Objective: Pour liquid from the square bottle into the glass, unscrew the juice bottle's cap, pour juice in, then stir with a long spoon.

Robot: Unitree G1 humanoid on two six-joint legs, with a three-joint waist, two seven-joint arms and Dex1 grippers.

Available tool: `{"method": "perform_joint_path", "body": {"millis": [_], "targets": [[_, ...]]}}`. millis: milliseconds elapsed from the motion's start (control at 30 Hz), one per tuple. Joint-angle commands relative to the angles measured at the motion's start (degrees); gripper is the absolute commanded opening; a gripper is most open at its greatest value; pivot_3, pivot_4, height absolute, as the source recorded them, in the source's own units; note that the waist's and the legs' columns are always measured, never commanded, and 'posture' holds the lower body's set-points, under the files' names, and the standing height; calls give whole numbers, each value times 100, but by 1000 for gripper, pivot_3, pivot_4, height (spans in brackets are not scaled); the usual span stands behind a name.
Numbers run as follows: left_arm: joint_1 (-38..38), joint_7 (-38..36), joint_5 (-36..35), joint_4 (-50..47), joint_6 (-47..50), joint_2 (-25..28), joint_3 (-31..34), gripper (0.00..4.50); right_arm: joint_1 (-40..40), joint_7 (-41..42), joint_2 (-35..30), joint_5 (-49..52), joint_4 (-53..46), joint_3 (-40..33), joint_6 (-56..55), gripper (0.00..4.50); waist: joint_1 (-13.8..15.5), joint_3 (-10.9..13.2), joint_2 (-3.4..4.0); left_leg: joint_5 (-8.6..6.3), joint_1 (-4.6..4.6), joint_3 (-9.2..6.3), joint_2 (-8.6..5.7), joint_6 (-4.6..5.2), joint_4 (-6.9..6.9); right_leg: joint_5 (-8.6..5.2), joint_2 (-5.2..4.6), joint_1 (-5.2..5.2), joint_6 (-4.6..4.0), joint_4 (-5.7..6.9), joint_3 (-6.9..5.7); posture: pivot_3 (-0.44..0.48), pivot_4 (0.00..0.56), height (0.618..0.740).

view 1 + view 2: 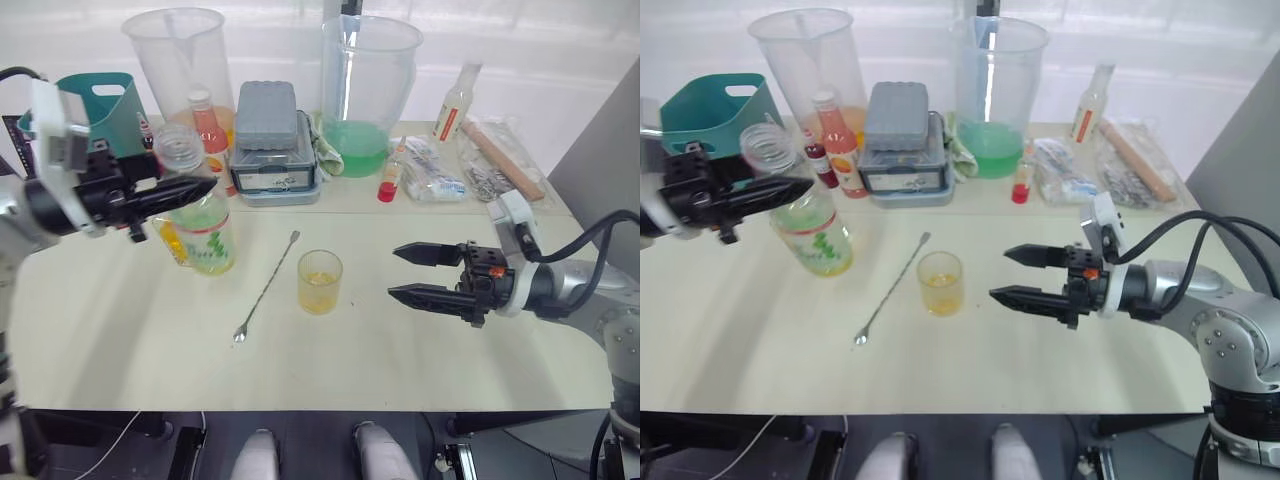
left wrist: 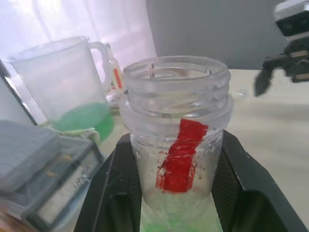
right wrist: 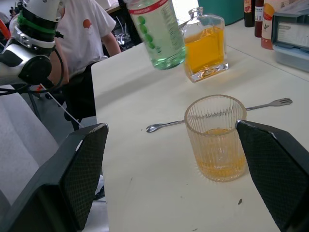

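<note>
— Two grippers: what did each do?
— Left gripper [image 1: 195,190] clenched the uncapped juice bottle [image 1: 203,225], lifted and tilted, far-left of the glass [image 1: 320,281]. Right gripper [image 1: 407,272] hung released, right of it.
— Anything extra in the wrist views?
— Right wrist view showed the square bottle [image 3: 205,46], half full of orange liquid, and a person [image 3: 89,29] past the pale table [image 1: 420,350].
— Contents?
— Glass held a little yellow liquid; spoon [image 1: 267,285] lay left of it; the far pitcher [image 1: 366,90] held green fluid.

The pale table [image 1: 120,330] carries the glass [image 1: 320,281]; the long spoon [image 1: 267,285] lies just beside it.
</note>
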Motion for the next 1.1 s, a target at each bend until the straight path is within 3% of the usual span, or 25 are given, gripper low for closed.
{"method": "perform_joint_path", "body": {"millis": [33,133,267,467,767,1100], "targets": [[-513,334,837,409,-711,-577,-606,1471,133,-198,-14,83,-352,-180,-138,4481,51,-1,-1,0,2,0,-1,0,1,0,0,4,1,0,0,0,150,739],[-783,500,1393,762,-1013,-916,-956,1471,235,-382,16,100,-472,-185,-141,4481,49,-1,-3,1,-7,-1,-2,-1,7,4,0,2,3,-2,3,0,150,739],[-1331,1333,2698,1631,-1714,-1402,-1545,1471,416,-599,-2,123,-647,-211,-123,4481,48,0,-4,1,-10,-6,-1,0,6,7,4,-2,2,1,3,0,150,739],[-1824,1486,3679,2521,-2903,-1962,-2102,1471,680,-930,46,195,-915,-293,-180,4481,41,-1,-4,1,-11,-9,-2,0,6,8,4,1,3,2,4,0,150,739],[-1965,1736,4506,3469,-5523,-2460,-2371,1471,844,-1380,125,223,-1150,-313,-206,4481,43,-1,-5,1,-11,-11,-2,0,7,11,5,2,3,5,4,0,150,739],[-1981,1963,5147,4301,-7291,-2497,-2552,1471,888,-1774,143,126,-1221,-286,-236,4481,50,-1,-5,1,-10,-12,-3,0,10,15,5,5,4,8,5,0,150,739]]}}
